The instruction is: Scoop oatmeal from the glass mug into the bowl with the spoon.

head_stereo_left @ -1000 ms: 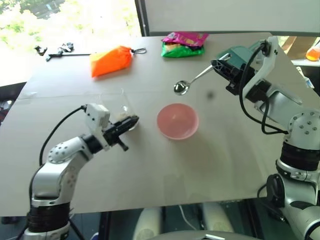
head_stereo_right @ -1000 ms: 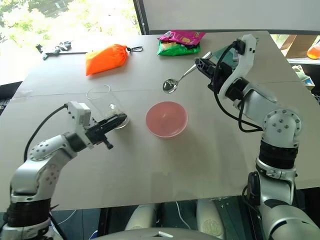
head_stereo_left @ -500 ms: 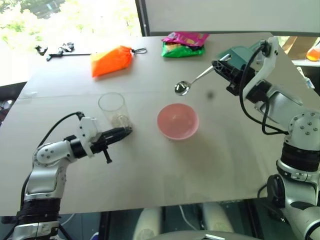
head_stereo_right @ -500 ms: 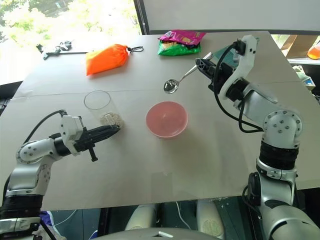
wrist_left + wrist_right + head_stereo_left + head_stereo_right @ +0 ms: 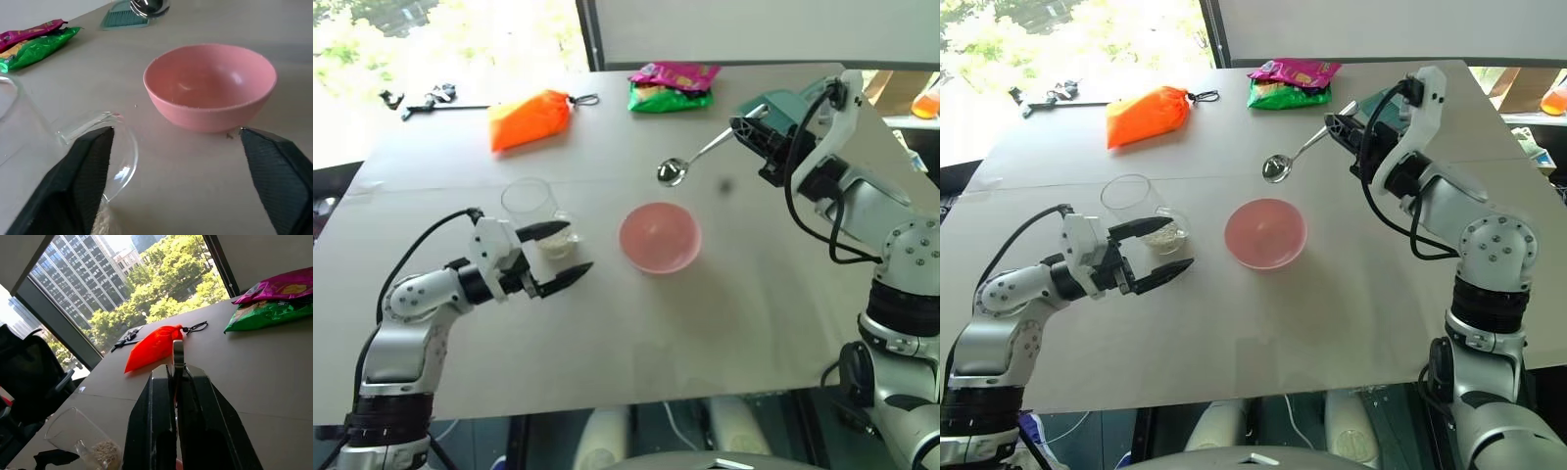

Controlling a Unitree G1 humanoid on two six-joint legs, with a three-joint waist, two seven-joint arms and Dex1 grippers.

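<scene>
The glass mug (image 5: 532, 208) stands left of centre on the table, with pale oatmeal (image 5: 557, 244) at its bottom. My left gripper (image 5: 563, 253) is open beside the mug's base. One finger (image 5: 90, 169) is right at the clear handle (image 5: 122, 152), and I cannot tell whether it touches. The other finger (image 5: 276, 171) points toward the pink bowl (image 5: 658, 238), which sits mid-table with nothing visible inside. My right gripper (image 5: 750, 134) is shut on the handle of the silver spoon (image 5: 690, 158). It holds the spoon above the table beyond the bowl, with the scoop end hanging free.
An orange pouch (image 5: 530, 117) and green-and-pink snack packets (image 5: 673, 86) lie at the table's far side. A teal dustpan (image 5: 781, 104) sits behind my right arm. A black tool (image 5: 423, 99) lies at the far left. Open tabletop stretches toward the near edge.
My left gripper went from shut to open, so its fingers now spread beside the mug's base. The right arm and the spoon have stayed put.
</scene>
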